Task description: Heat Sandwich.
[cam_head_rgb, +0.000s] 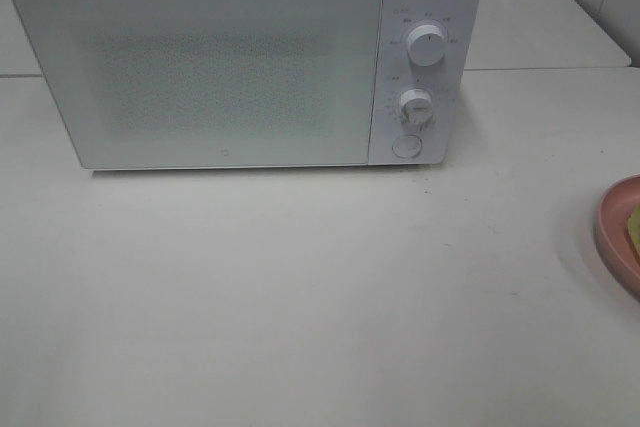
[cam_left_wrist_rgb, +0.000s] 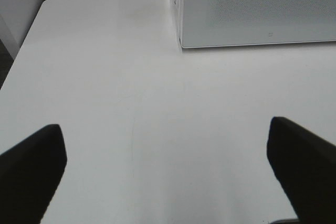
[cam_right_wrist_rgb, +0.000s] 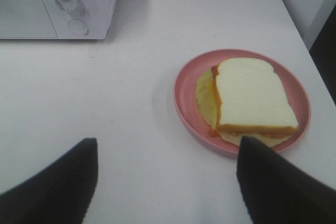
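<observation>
Task is sitting at step zero: microwave (cam_head_rgb: 200, 67) door looking shut. Sandwich (cam_right_wrist_rgb: 252, 98) resting on pink plate (cam_right_wrist_rgb: 184, 93), far right of the table. Both grippers (cam_left_wrist_rgb: 165, 166) (cam_right_wrist_rgb: 168, 182) hanging wide open, empty. Next: probably opening the door.

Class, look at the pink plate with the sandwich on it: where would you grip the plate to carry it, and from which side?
Probably the plate by its raised rim, on the bare side facing the microwave. The sandwich sits off-centre toward the far side, leaving that rim free. Come in low from the side so one finger slips under the lip, without touching the bread.
</observation>
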Motion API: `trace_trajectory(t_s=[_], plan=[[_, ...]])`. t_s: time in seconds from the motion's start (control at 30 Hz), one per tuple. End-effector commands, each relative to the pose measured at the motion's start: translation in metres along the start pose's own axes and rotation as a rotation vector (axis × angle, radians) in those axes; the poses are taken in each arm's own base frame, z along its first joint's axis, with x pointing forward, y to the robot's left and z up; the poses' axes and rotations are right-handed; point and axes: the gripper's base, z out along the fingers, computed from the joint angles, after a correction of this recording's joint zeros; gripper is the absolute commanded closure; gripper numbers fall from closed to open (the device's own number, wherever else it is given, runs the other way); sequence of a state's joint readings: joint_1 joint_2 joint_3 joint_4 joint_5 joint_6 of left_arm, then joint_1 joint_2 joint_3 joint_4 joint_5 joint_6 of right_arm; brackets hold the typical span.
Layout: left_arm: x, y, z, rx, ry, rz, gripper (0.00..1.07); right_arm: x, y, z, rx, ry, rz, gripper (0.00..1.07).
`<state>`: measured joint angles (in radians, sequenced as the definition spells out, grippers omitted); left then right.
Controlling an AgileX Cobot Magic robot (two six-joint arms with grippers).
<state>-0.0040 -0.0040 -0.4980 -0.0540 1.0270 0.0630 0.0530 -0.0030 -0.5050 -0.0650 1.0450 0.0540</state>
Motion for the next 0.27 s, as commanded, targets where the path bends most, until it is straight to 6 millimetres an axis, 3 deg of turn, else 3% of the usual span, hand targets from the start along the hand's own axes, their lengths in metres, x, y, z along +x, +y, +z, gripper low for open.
trace_trajectory(t_s=[0.03,0.27], plan=[[0.0026,-0.0004,-0.0029,0.0,-0.021,-0.003,0.07,0.0019,-0.0004,-0.0034,0.007,-0.034,-0.004,0.37],[0.0026,-0.0004,-0.0029,0.0,-0.021,-0.003,0.07,0.0019,-0.0004,-0.0034,0.007,-0.034,-0.004,0.37]])
